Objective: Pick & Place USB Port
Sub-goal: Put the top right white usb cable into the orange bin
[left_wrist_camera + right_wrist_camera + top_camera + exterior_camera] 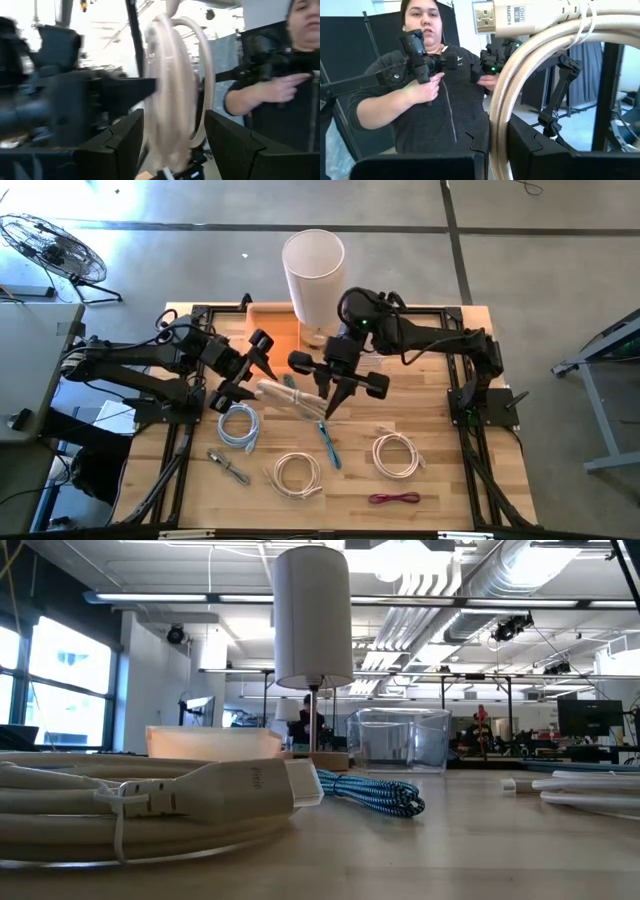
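Observation:
A cream coiled cable (287,396) with a cable tie is up between my two grippers. Its flat plug (506,14) is marked HDMI. My right gripper (331,408) reaches in from the far right and is shut on the coil. My left gripper (250,370) comes from the left and is open. Its fingers stand on either side of the coil (172,90); whether they touch it I cannot tell. Neither gripper shows in the low view. My right gripper pinches the bundled strands of the cream coil (500,135) between its two fingers, at the coil's right end. The fingers (338,392) slant down toward the near left and lie across the strands. The plug end stands beyond the fingers. The coil looks lifted clear of the table.
A lamp with a white shade (313,265) and an orange tray (268,320) stand at the far edge. Several other cables lie on the near half: a pale coil (240,425), white coils (297,473) (398,453), a blue cable (330,442) and a red one (395,498). A person (435,90) stands at the near side of the table.

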You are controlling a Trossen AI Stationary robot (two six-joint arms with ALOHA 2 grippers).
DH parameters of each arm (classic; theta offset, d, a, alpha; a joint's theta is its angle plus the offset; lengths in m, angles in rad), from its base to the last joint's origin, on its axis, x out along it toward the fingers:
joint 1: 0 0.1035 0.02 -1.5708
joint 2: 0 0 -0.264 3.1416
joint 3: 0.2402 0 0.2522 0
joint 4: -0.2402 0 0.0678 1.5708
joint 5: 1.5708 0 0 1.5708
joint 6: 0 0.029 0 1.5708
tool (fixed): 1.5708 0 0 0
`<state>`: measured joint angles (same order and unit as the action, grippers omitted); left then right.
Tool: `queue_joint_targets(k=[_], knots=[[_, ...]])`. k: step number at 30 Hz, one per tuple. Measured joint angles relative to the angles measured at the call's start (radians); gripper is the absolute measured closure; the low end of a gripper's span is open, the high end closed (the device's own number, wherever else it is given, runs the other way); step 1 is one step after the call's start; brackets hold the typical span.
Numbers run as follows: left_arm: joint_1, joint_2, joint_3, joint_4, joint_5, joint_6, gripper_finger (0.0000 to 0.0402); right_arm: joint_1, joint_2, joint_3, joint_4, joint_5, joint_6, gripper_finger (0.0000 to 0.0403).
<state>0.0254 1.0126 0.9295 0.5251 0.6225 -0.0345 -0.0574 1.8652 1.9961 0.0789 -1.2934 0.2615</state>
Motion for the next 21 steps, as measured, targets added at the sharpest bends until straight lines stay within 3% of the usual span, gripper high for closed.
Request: queue_joint_targets(k=[6, 21], knots=[[-0.002, 0.002, 0.0, -0.003, 0.079, 0.003, 0.0196, -0.023, 0.0, 0.0, -0.002, 0.001, 0.011, 0.0373], [0.0, 0.002, 0.0, -0.002, 0.102, 0.004, 0.0197, -0.048, -0.003, 0.0, -0.008, 0.002, -0.004, 0.0373]])
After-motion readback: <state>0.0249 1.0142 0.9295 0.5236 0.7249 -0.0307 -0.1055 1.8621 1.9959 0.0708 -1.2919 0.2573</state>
